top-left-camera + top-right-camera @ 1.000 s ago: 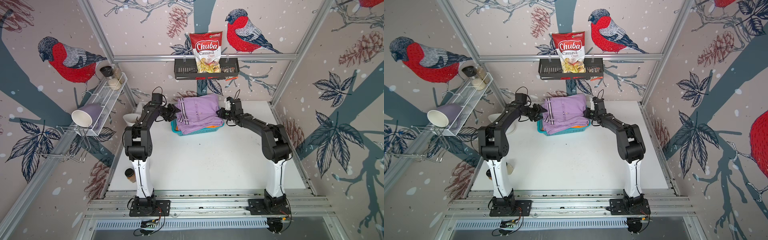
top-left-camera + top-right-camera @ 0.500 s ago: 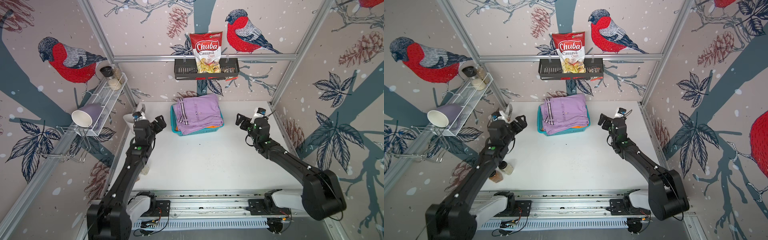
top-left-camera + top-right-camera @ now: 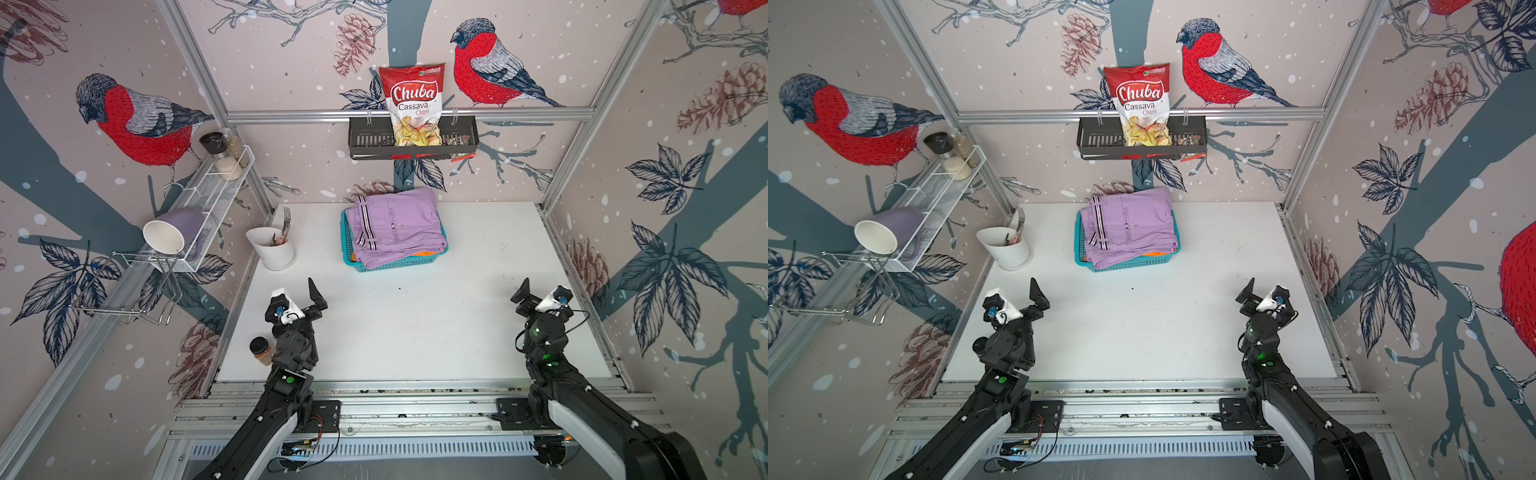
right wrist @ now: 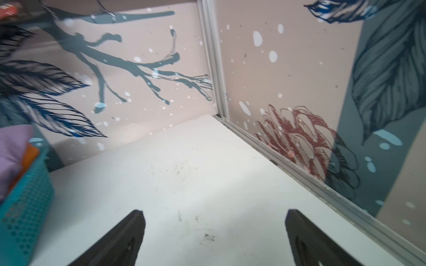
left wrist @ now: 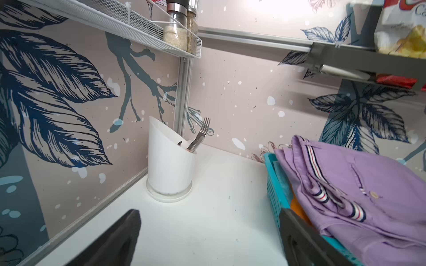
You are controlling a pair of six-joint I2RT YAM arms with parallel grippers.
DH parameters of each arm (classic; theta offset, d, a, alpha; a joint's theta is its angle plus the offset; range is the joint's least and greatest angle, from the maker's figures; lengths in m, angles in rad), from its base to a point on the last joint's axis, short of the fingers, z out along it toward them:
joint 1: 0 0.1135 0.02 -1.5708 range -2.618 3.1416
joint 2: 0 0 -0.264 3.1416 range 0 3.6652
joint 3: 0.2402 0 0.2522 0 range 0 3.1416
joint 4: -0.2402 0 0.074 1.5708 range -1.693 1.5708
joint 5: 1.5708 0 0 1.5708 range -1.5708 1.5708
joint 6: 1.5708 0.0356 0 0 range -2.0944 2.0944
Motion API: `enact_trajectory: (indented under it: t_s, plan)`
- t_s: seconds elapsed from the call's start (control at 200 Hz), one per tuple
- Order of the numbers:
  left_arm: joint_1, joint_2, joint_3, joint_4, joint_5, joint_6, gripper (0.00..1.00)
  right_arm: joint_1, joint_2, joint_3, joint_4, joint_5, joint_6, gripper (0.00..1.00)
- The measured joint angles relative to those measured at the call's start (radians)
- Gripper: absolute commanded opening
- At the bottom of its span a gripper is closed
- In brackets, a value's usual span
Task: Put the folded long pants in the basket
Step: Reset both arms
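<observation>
Two pairs of long pants show in the basket, a turquoise lattice box standing on the white bench. The lilac pants lie folded on top, striped trim on the side toward the cutlery holder. The cloth hangs over the basket's rim on its far side and over part of its near wall. Under them a sliver of the orange pants peeks out at the near corner of the basket, on the side away from the cutlery holder. Whether more bundles lie beneath cannot be told.

Neither arm touches the basket or the cloth. The left gripper hangs over bare bench, well short of the basket on its near side and off toward the cutlery holder. Its jaws are spread wide with nothing between them. In the left wrist view one black finger overlaps the basket's corner in the picture only. The right gripper sits equally far back from the basket on the opposite side. Its jaws are also wide apart and empty over the scuffed white surface, with the basket's lattice wall at the edge of that wrist view.

Just beside the basket stands the white cutlery holder with a fork sticking up out of it. Above and behind the basket a black rack on the wall rail carries a red chips bag.
</observation>
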Motion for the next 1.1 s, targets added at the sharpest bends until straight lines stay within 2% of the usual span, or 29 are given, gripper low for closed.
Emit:
enact_trajectory:
  t_s: [0.09, 0.23, 0.295, 0.36, 0.43, 0.53, 0.585, 0.63, 0.67, 0.725, 0.855, 1.1]
  plan:
    - [0.044, 0.061, 0.0, 0.124, 0.004, 0.034, 0.96, -0.047, 0.088, -0.002, 0.066, -0.058, 0.006, 1.0]
    - [0.159, 0.127, 0.0, 0.239, 0.035, -0.009, 0.96, -0.057, 0.242, 0.022, 0.166, -0.111, 0.005, 1.0]
    - [0.229, 0.248, 0.0, 0.314, 0.06, -0.045, 0.96, -0.061, 0.309, 0.041, 0.228, -0.112, 0.0, 1.0]
    - [0.283, 0.436, -0.001, 0.378, 0.083, -0.077, 0.97, -0.063, 0.373, 0.055, 0.282, -0.113, -0.013, 1.0]
    - [0.304, 0.616, 0.002, 0.395, 0.161, -0.078, 0.97, -0.064, 0.445, 0.092, 0.316, -0.102, -0.032, 1.0]
    - [0.317, 0.816, 0.068, 0.514, 0.233, -0.049, 0.99, -0.075, 0.638, 0.089, 0.514, -0.105, -0.071, 1.0]
    - [0.324, 0.928, 0.102, 0.608, 0.293, -0.024, 0.98, -0.077, 0.716, 0.112, 0.509, -0.108, -0.088, 1.0]
    - [0.325, 0.983, 0.148, 0.599, 0.35, -0.012, 0.98, -0.09, 0.717, 0.146, 0.484, -0.144, -0.095, 1.0]
    - [0.324, 1.001, 0.194, 0.533, 0.394, -0.002, 0.98, -0.122, 0.702, 0.183, 0.468, -0.167, -0.093, 1.0]
    - [0.321, 1.013, 0.222, 0.529, 0.43, 0.015, 0.97, -0.143, 0.702, 0.192, 0.503, -0.169, -0.079, 1.0]
    - [0.324, 1.009, 0.196, 0.519, 0.409, -0.002, 0.97, -0.114, 0.706, 0.182, 0.488, -0.189, -0.081, 1.0]
    - [0.317, 1.009, 0.211, 0.497, 0.369, -0.011, 0.98, -0.127, 0.698, 0.193, 0.465, -0.201, -0.08, 1.0]
